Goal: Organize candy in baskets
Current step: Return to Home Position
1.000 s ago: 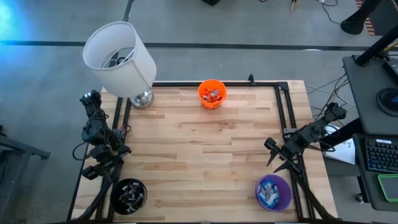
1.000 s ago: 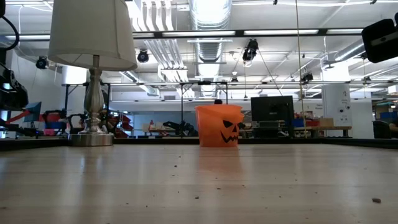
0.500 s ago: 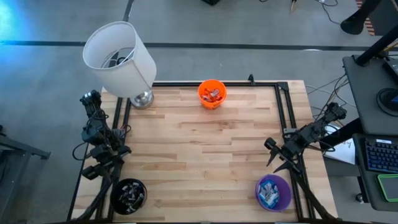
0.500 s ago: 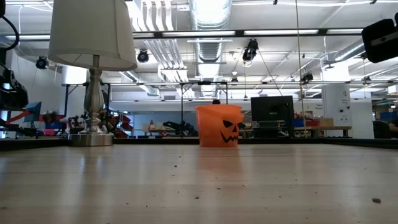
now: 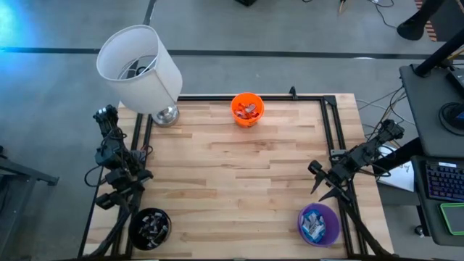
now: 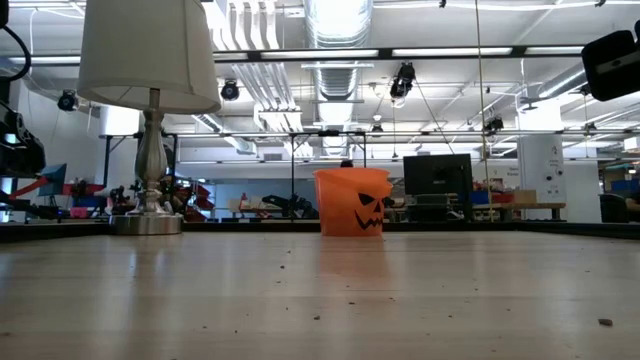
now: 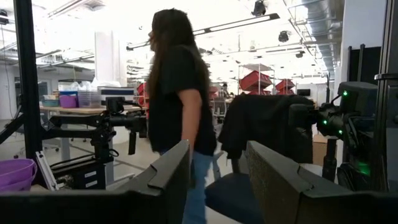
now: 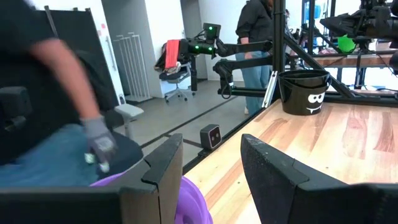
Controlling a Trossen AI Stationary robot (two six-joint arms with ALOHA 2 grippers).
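Left gripper [image 7: 217, 149]: released, fingers spread, nothing between. Parked folded at the left rail of the wooden table [image 5: 232, 174], well apart from the orange jack-o'-lantern bucket [image 5: 247, 109], to its left and nearer the front. Likely reason: rest pose, clear of the boards, nothing left to fetch.

Right gripper [image 8: 210, 146]: likewise released and empty. Parked at the right rail, well apart from the orange bucket, to its right and frontward. Same likely reason.

Candy [image 5: 249, 110]: every visible piece inside a bucket.
- Reddish wrappers in the orange bucket.
- Pale and blue wrappers in the purple bucket [image 5: 319, 223], far to the right and front of the orange bucket.
- Dark and silvery wrappers in the black bucket [image 5: 150, 226], far to the left and front of the orange bucket.

No loose piece seen on the boards. Judged: sorting finished, both arms already at rest.

Buckets: set at three edges, well apart, probably to keep colours separate and each within an arm's reach.

White-shaded lamp [image 5: 138, 65]: left of the orange bucket, along the same far edge; a bystander object, not a basket.

Person [image 7: 177, 93]: standing in the room beyond the table, seen from the left wrist; no part in the job.
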